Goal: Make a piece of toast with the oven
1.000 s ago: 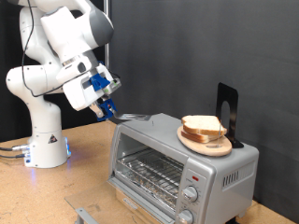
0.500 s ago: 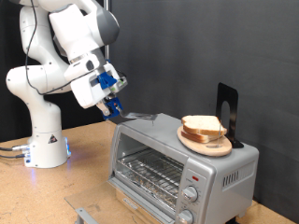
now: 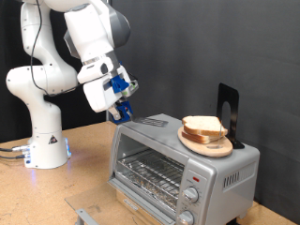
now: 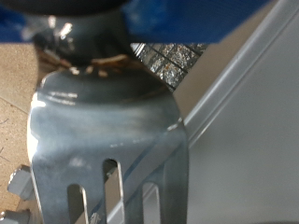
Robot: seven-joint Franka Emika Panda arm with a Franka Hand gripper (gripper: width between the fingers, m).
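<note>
The hand (image 3: 120, 112) grips a spatula (image 4: 107, 140) above the oven's (image 3: 183, 159) top left corner. The toast (image 3: 204, 127) sits on a plate (image 3: 208, 143) atop the oven. The door is folded down open. Judged step: bringing the spatula toward the toast; this calls for careful alignment.

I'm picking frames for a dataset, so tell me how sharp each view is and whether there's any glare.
Exterior view: evenly lit and sharp; the pincer above the oven, the toast and its wooden plate all read clearly, with mild reflections on the glass door. Wrist view: soft focus, filled by a close-up slotted metal piece carrying bright glare streaks; background blurred.
</note>
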